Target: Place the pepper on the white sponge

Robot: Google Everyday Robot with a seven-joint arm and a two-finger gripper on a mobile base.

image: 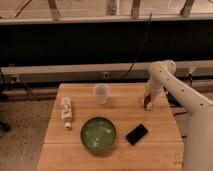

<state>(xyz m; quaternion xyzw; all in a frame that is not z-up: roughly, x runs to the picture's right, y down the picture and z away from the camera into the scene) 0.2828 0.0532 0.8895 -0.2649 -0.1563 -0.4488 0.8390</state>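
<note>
My gripper (147,103) hangs down from the white arm (165,80) over the right side of the wooden table (115,155), close to its surface. It is half open and letting go of the pepper (146,102), a small dark red shape at its tip. I cannot make out the white sponge; it may be hidden behind or under the gripper.
A translucent cup (101,93) stands at the back middle. A white labelled bottle (66,111) lies at the left. A green bowl (98,133) sits front centre, with a black phone-like slab (136,134) to its right. A dark wall runs behind the table.
</note>
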